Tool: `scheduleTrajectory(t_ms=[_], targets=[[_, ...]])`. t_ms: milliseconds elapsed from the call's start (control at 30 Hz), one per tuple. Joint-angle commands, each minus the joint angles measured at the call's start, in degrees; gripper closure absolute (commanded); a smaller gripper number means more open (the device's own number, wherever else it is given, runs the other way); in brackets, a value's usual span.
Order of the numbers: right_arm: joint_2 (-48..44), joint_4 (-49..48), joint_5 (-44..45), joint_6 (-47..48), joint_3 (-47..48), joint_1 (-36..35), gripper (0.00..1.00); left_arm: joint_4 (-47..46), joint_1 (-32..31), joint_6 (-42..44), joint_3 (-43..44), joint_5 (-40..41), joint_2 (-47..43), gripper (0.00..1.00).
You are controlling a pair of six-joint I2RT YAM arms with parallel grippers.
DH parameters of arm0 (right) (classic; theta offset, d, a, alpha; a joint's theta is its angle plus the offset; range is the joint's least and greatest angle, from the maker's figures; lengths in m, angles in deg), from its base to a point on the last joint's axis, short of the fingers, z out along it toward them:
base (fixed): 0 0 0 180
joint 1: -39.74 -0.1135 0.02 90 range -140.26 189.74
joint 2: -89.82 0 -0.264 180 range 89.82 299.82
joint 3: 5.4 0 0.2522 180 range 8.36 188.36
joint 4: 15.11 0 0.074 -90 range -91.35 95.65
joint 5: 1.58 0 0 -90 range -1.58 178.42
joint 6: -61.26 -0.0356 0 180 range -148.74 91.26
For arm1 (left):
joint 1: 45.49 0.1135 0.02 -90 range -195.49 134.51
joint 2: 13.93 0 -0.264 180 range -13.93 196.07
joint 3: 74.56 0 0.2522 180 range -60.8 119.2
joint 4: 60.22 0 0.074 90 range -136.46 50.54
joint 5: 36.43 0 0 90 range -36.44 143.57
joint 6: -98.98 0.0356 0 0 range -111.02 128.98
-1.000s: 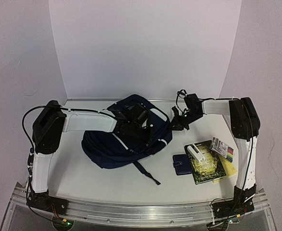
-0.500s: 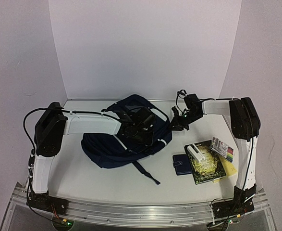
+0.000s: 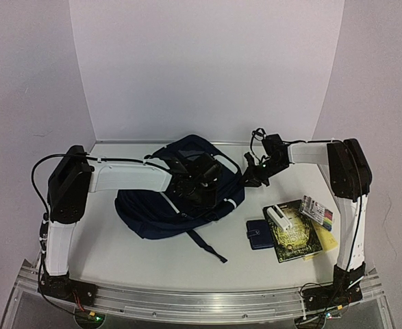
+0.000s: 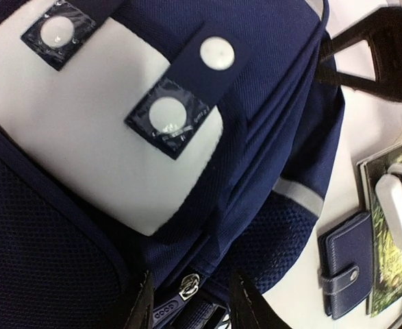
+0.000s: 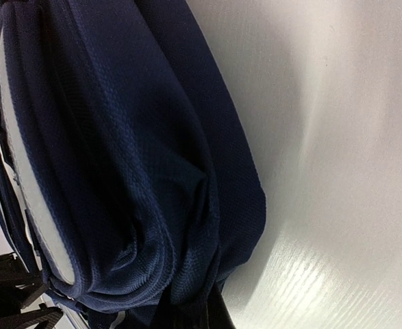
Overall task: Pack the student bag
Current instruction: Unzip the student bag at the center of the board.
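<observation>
The student bag [image 3: 180, 205] lies flat near the middle of the table [image 3: 146, 257], front panel up, one dark strap trailing toward the near edge, and both arms reach in over it from either side. The left gripper [image 4: 192, 305] hangs low over the front of the bag with its jaws standing apart, one finger on each side of the silver zipper pull [image 4: 189, 284] without pinching it, which looks like lining up to take the pull and run the zip open. The right gripper [image 3: 254, 177] sits at the bag's right edge with its fingers closed; in its wrist view the navy fabric puckers toward them, so it seems to pinch the bag's side, probably to anchor the bag while the other arm works the zip. The things to pack wait together to the right of the bag: a small navy wallet [image 3: 259, 234] with a snap tab, a dark book [image 3: 298, 238] with a white oblong object [image 3: 279, 216] lying on top, a pack of markers [image 3: 317, 211], and a yellow sheet [image 3: 326, 245] poking out beneath. On the bag's white patch [image 4: 84, 144] there are only dark squares with pale round snaps [image 4: 168, 116], no logo or name; the book's gilt cover lettering and the marker pack's print are too small to read
</observation>
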Motion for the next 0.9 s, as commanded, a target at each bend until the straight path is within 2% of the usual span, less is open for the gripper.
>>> scheduleTrajectory(t_ms=[0,167,267,433,667,867], targets=[[-3.9,-0.2,1.7,0.4,-0.3,0.4,1.0,4.4,0.5,8.2,-2.2,-3.0,-3.3,0.61],[-4.0,-0.3,1.7,0.5,-0.6,0.3,1.0,9.0,0.5,15.0,-2.1,0.0,-6.6,0.53],[-3.7,-0.5,1.3,0.1,-0.6,0.3,1.0,11.5,0.5,20.1,0.8,0.9,-4.8,0.52],[-3.5,-0.9,1.2,-0.4,-0.3,0.3,1.0,12.5,0.5,25.8,3.6,0.1,-1.1,0.58],[-3.5,-1.0,1.2,-0.6,-0.3,0.3,1.0,11.4,0.4,27.3,5.7,1.2,2.9,0.65],[-3.2,-1.0,1.1,-0.8,-0.2,0.2,1.0,11.4,0.5,28.0,7.3,3.3,6.6,0.67]])
